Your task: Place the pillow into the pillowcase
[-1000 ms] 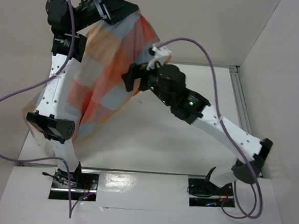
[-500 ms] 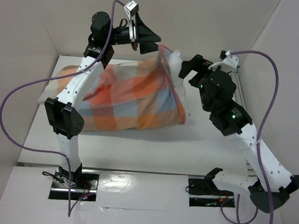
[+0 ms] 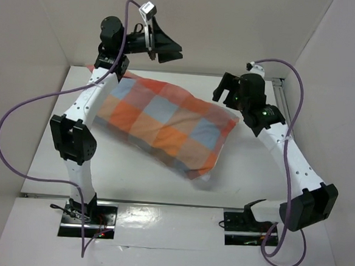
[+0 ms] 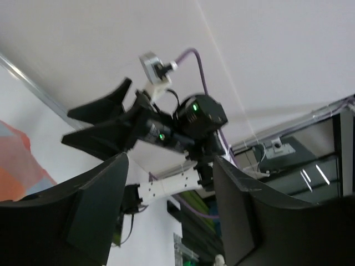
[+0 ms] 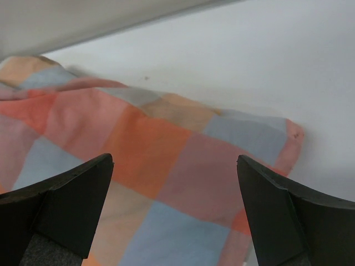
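Orange-checked pillowcase (image 3: pixel 166 123) lies slanted, far left to near right. The right claw (image 3: pixel 225 92) hangs by its right end, the left claw (image 3: pixel 170 52) high; both are open, empty.

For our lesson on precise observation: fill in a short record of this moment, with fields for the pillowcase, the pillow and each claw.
pillowcase: checked, plump, lying on the table
pillow: almost all hidden inside; a white bit shows at the near corner
left claw: open, empty, up above the far edge
right claw: open, empty, over the pillowcase's right end
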Motion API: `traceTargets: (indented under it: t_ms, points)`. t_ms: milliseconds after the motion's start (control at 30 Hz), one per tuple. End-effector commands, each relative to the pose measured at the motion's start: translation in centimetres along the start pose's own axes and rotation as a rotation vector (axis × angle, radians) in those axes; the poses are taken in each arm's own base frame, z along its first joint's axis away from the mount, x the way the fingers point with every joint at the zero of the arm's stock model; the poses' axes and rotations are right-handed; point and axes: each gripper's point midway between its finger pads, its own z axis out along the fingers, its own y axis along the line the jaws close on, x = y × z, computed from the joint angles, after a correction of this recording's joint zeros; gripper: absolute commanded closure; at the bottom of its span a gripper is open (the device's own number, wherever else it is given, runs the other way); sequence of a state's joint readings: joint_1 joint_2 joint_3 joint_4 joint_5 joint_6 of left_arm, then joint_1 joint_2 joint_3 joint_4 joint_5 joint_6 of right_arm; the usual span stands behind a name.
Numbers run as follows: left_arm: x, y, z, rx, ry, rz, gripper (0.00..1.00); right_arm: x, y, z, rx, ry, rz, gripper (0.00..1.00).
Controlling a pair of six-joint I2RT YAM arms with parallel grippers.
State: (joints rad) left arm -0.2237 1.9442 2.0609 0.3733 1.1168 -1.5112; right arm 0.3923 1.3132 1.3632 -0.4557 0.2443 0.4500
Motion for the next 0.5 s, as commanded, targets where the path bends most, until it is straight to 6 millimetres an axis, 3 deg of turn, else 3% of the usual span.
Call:
traceTargets:
  t_ms: [0,33,67,100,133,200,233,267,300,333,367,400,467]
  points:
    - [2.4,-0.3,-0.6,-0.017,0.077,0.059,0.28,3.2,-2.4,-0.5,-0.027,0.153,0.045,0.00]
    - [2.4,1.1,-1.3,-0.069,0.065,0.159,0.30,3.9,-2.8,-1.1,-0.041,0.187,0.056,0.00]
    - [2.8,0.2,-2.2,-0.126,0.039,0.196,0.37,4.0,-3.4,-2.0,-0.047,0.195,0.068,0.00]
    - [4.6,2.5,-3.3,-0.254,0.049,0.067,0.39,6.3,-4.6,-2.3,-0.031,0.254,0.089,0.00]
    - [4.4,4.5,-4.1,-0.389,-0.001,0.177,0.39,7.0,-5.6,-2.7,-0.033,0.270,0.112,0.00]
    - [7.8,4.9,-4.9,-0.540,0.017,0.223,0.45,8.9,-4.7,-4.9,-0.131,0.318,0.151,0.00]
    - [9.2,7.1,-6.4,-0.695,0.032,0.245,0.45,11.6,-5.5,-5.2,-0.124,0.380,0.187,0.00]
    - [10.8,7.5,-6.7,-0.740,0.058,0.251,0.45,12.8,-5.0,-6.0,-0.164,0.419,0.209,0.00]
    - [14.4,9.3,-6.5,-0.772,0.139,0.213,0.45,13.3,-4.9,-6.8,-0.180,0.418,0.220,0.00]
    - [15.7,8.6,-7.1,-0.795,0.135,0.235,0.47,15.5,-5.3,-7.3,-0.172,0.470,0.230,0.00]
    - [17.2,9.0,-7.3,-0.816,0.156,0.232,0.47,16.4,-5.4,-7.8,-0.167,0.491,0.240,0.00]
    - [20.6,10.8,-7.5,-0.842,0.217,0.186,0.45,16.6,-5.1,-8.6,-0.200,0.489,0.242,0.00]
    - [22.1,11.2,-8.7,-0.919,0.174,0.168,0.37,18.4,-4.4,-9.6,-0.262,0.539,0.250,0.00]
